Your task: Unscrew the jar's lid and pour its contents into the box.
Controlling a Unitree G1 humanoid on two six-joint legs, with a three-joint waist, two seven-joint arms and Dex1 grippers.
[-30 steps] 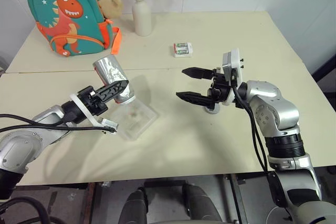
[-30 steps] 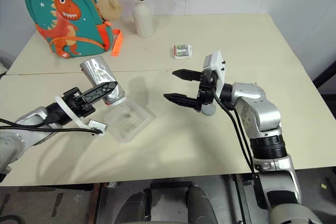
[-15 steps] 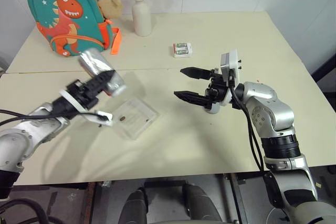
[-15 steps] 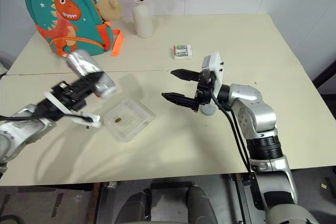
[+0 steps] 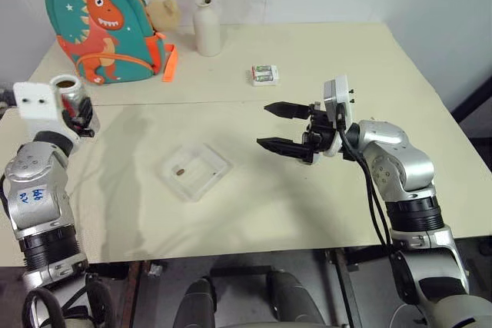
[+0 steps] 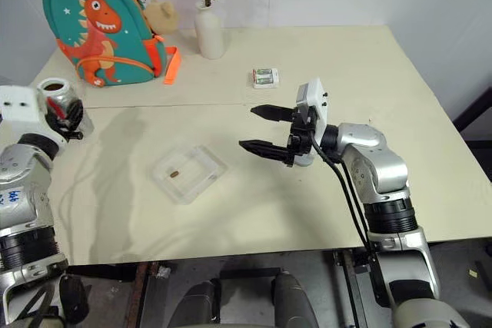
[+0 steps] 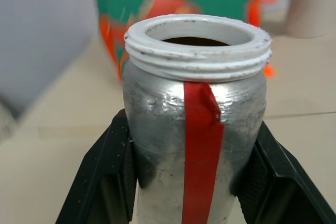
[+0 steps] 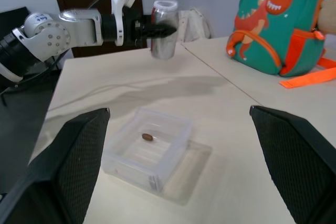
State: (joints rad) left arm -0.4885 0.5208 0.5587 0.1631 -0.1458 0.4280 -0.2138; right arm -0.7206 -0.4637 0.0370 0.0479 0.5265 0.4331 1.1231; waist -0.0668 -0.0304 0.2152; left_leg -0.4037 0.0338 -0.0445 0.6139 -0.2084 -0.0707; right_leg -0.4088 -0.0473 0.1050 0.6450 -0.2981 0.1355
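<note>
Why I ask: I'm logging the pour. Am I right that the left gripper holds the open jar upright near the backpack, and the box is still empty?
Not quite. The box is not empty: one small brown bit lies in it, plain in the right wrist view. The rest holds: the left gripper grips the open jar upright near the backpack.

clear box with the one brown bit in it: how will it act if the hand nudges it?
The box looks thin, clear and shallow, so probably light; it would likely slide rather than tip on the smooth table. Its walls may flex. The brown bit lies loose and could skitter.
</note>
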